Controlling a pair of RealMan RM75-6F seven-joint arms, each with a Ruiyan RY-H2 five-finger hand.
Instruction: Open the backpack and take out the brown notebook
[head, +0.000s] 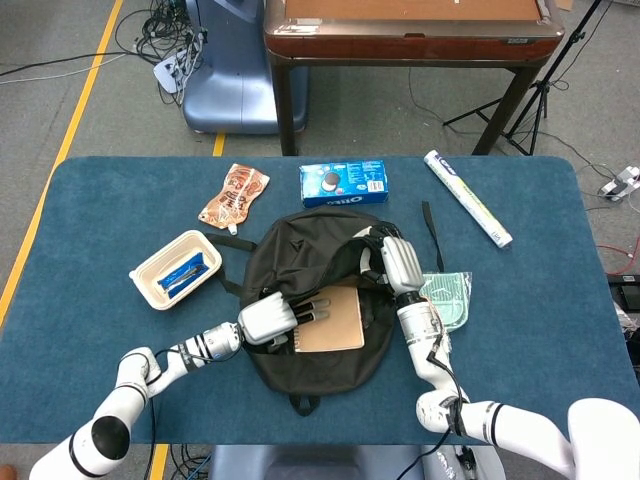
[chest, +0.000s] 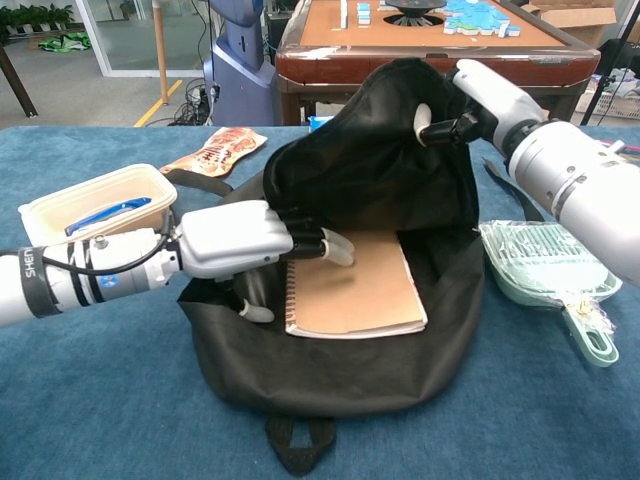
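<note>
The black backpack (head: 310, 260) lies open mid-table, its bottom edge (chest: 340, 385) toward me. My right hand (chest: 468, 98) grips the raised top flap and holds it up; the head view shows this hand (head: 400, 264) at the bag's right side. The brown spiral notebook (chest: 365, 292) lies flat in the opening, also visible from above (head: 333, 320). My left hand (chest: 240, 238) reaches in from the left. Its fingers (chest: 335, 247) lie on the cover near the spiral edge and its thumb sits left of that edge. From above, the left hand (head: 268, 317) is at the notebook's left edge.
A white container (head: 175, 268) with a blue pen sits left of the bag. Behind it are a snack pouch (head: 234, 195) and an Oreo box (head: 343, 183). A rolled tube (head: 467, 197) lies at the back right, and a green dustpan (chest: 545, 265) is just right of the bag.
</note>
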